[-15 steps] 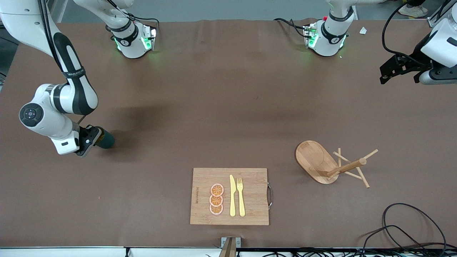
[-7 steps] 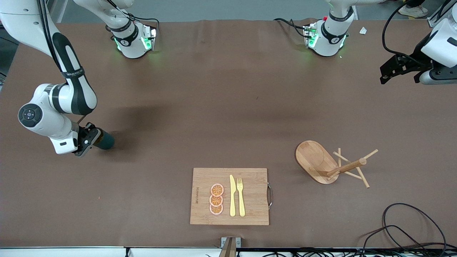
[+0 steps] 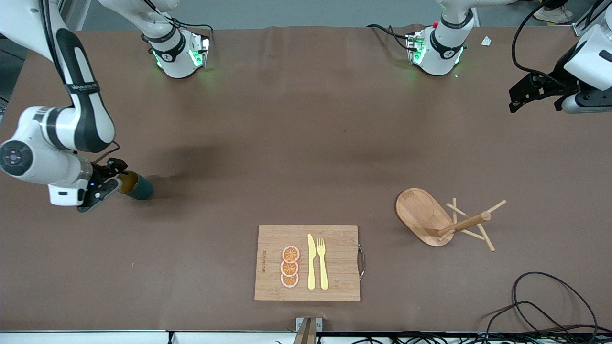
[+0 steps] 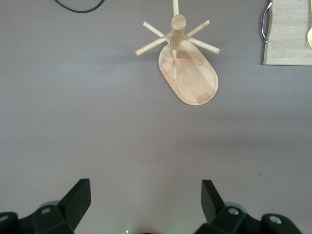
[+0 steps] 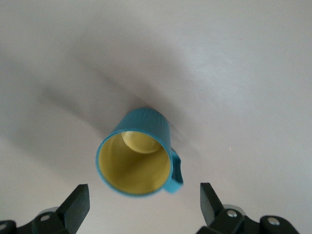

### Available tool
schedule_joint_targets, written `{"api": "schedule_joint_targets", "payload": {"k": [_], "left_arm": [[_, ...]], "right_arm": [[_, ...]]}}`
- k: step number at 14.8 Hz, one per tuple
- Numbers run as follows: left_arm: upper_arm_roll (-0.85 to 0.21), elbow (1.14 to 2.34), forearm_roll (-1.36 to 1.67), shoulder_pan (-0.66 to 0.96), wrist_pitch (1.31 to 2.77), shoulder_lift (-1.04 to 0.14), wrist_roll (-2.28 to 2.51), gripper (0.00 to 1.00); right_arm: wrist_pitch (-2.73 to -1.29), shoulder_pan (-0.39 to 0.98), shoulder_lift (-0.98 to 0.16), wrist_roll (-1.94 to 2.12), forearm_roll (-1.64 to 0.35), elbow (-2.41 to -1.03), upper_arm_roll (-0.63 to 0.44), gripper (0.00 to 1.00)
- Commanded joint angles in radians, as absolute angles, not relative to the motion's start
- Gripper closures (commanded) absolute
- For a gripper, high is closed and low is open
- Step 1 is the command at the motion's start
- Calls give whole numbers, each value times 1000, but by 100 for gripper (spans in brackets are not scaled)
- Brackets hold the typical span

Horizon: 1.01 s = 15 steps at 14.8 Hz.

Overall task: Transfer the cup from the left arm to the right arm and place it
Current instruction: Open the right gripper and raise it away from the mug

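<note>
The dark teal cup [image 3: 137,187] stands mouth up on the brown table at the right arm's end, its tan inside showing. In the right wrist view the cup [image 5: 136,156] sits just ahead of the fingers with its small handle [image 5: 175,175] to one side. My right gripper [image 3: 110,184] is open and drawn back from the cup, touching nothing; the right gripper [image 5: 144,190] has both fingers clear of the rim. My left gripper [image 3: 535,105] waits open above the table's edge at the left arm's end, and the left gripper [image 4: 146,184] holds nothing.
A wooden peg rack [image 3: 425,217] on an oval base stands toward the left arm's end, also seen as the peg rack [image 4: 192,73]. A bamboo cutting board [image 3: 334,286] with fruit slices, a knife and a fork lies near the front camera. Black cables [image 3: 540,306] coil at the corner.
The right gripper opened, let go of the cup and drew back from it toward the table's end. The cup stayed where it was set. The left arm has not moved.
</note>
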State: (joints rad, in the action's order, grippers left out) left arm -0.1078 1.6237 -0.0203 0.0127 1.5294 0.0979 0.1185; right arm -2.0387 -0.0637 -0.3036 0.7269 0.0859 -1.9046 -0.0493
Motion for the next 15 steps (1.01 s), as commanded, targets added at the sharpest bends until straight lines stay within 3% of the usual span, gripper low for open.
{"api": "schedule_joint_targets", "payload": {"k": [1, 7, 12, 15], "left_arm": [[-109, 1626, -14, 6, 1526, 109, 100, 0], [-109, 1620, -14, 6, 1526, 107, 100, 0], [-109, 1620, -14, 5, 1525, 109, 95, 0], [-109, 1618, -14, 5, 1525, 109, 81, 0]], "right_arm": [[-1896, -58, -273, 506, 106, -1806, -40, 0], [-1790, -43, -184, 148, 91, -1761, -35, 0], [-1568, -11, -176, 94, 29, -1584, -38, 0], [-1523, -11, -184, 101, 26, -1491, -43, 0]]}}
